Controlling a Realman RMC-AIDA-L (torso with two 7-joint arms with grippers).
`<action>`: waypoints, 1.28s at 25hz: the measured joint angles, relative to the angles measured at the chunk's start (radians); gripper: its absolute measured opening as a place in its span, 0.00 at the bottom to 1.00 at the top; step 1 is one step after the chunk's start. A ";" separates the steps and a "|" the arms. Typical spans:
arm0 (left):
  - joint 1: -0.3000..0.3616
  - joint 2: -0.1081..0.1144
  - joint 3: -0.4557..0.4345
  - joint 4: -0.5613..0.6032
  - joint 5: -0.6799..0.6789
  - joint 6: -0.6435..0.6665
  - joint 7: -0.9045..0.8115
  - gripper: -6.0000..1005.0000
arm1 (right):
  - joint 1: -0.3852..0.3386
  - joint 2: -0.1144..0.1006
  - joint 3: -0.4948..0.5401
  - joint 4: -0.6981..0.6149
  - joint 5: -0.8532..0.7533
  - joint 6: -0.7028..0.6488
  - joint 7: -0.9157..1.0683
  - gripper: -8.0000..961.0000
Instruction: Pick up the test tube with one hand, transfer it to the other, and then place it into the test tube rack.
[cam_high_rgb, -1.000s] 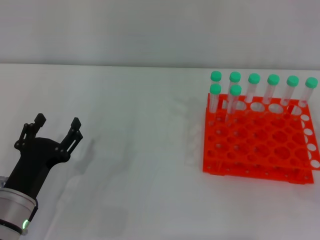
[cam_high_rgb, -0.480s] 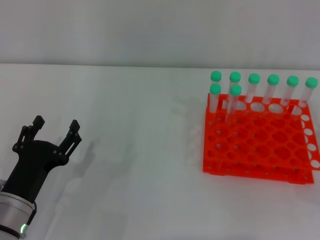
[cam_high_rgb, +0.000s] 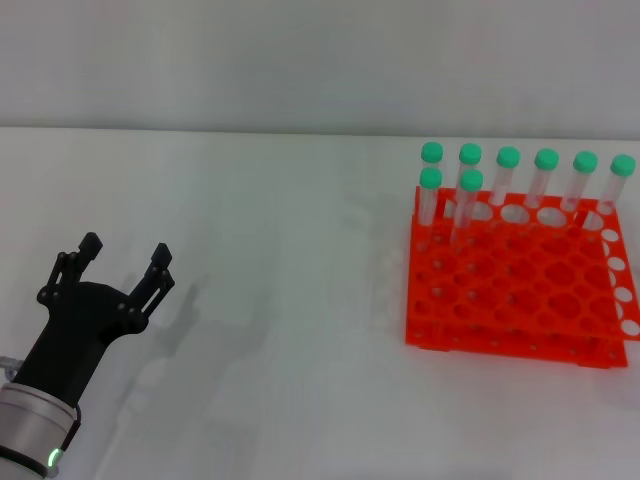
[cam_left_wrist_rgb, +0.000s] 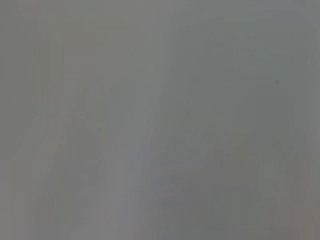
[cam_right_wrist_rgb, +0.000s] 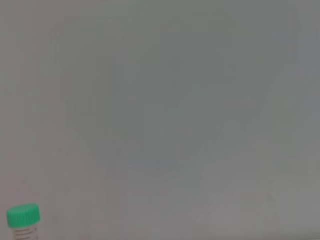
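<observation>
Fingers apart, empty, on black jointed left gripper (cam_high_rgb: 124, 252), lower left of frame; bright orange-red holed plastic rack (cam_high_rgb: 515, 285) with green-capped clear tubes (cam_high_rgb: 468, 208), right.

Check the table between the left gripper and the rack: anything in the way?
Nothing visible. The left gripper is open and empty at the table's left; bare white table runs to the test tube rack at the right.
</observation>
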 joint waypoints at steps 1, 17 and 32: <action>0.000 0.000 0.000 0.000 0.000 0.000 0.000 0.88 | -0.001 0.000 0.000 0.000 0.000 0.000 0.000 0.84; -0.001 0.000 0.018 0.001 0.002 0.009 0.000 0.88 | -0.003 0.002 -0.001 0.004 0.000 0.000 0.002 0.84; -0.012 0.001 0.011 -0.001 -0.010 0.011 -0.102 0.88 | -0.006 0.000 0.000 0.004 0.000 0.005 0.000 0.84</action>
